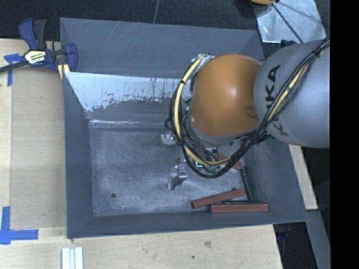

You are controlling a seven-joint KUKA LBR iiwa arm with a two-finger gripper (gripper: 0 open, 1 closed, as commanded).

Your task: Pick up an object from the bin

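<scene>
My gripper [173, 159] hangs low over the middle of the bin floor, under the arm's orange dome. Its two metal fingertips [178, 179] stand apart, open, with only bare grey floor between them. Two reddish-brown flat bars lie near the front right wall: one [219, 198] slanted, the other [239, 208] lying level just in front of it. Both are to the right of and below the gripper, apart from it. A dark thin bar [246, 184] lies beside them, partly hidden by the arm's cables.
The arm with its orange dome and cables covers the bin's right half. A tiny dark speck [114, 195] lies on the floor at the left. The bin's walls slope inwards all round.
</scene>
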